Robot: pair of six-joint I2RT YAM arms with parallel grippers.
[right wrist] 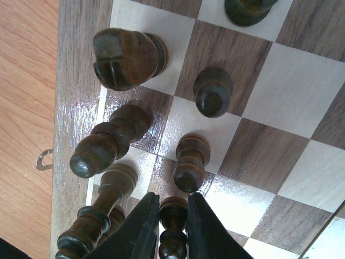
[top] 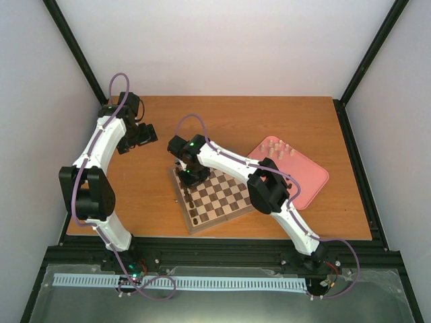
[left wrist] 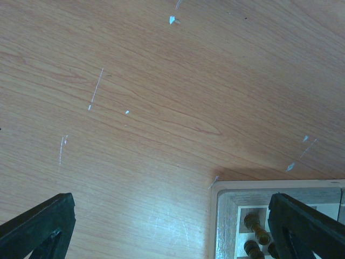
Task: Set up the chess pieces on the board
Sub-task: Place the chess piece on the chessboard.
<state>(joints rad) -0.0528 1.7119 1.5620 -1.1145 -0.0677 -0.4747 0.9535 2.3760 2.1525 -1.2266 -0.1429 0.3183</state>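
The right gripper (right wrist: 172, 197) is low over a corner of the board (right wrist: 280, 91). Its two black fingers (right wrist: 141, 229) stand narrow, closed against both sides of one dark piece (right wrist: 172, 221), a slim turned figure with a round head, standing upright. Around it, on the squares along the board's border, we see more dark chess pieces (right wrist: 188, 162). They are of glossy brown wood, shaped with rings and knobs, and one broad carved piece (right wrist: 126, 56) stands next to the border. The board itself is lacquered and shiny, with pale and dark checks and a grained brown frame. The left gripper (top: 140, 134) hovers over the wooden table (top: 269, 114) beyond the board's far left corner. Its black fingers (left wrist: 38, 224) are wide apart with nothing between them. The cream pieces (top: 277, 148) stand on a pink tray (top: 306, 182) to the right of the board, well apart from the dark ones.
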